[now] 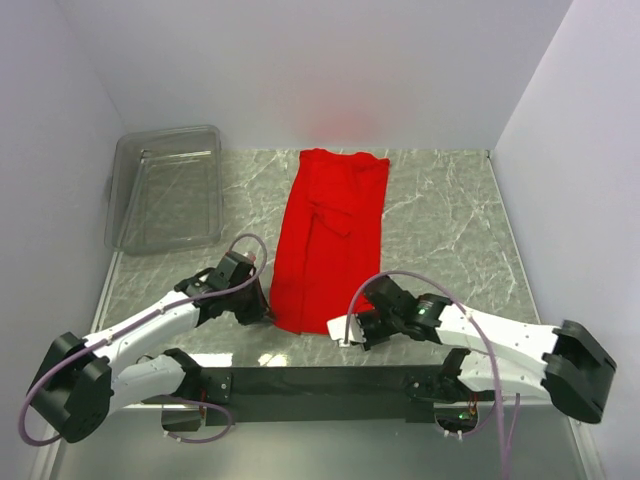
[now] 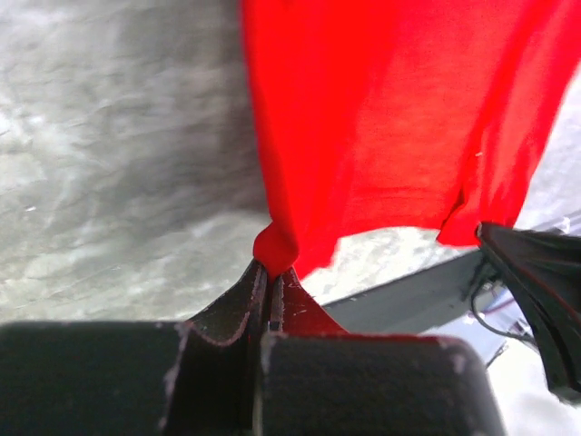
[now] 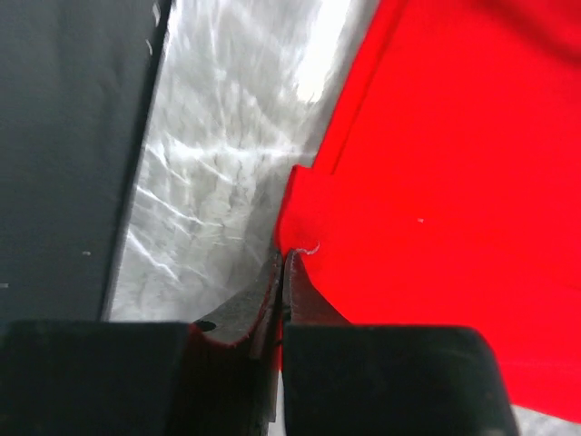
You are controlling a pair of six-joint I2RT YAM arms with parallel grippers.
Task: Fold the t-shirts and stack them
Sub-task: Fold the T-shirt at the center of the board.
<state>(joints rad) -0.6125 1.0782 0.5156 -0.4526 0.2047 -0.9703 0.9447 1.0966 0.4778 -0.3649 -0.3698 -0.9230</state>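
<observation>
Two pincers clenched: left pincer and right pincer each grip a near hem corner of the t-shirt | it lies as a long strip in the middle of the counter | risk: your bites look thin, a corner may slip on lifting | room: bare counter to the right; bin far left, walls close.

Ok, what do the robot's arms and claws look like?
Both alike: the left arm and right arm have white link shells with chunky black joints and black bases. A lilac cable loops along each. The left claw and right claw are matte black, with two flat fingers tapering to thin tips.
</observation>
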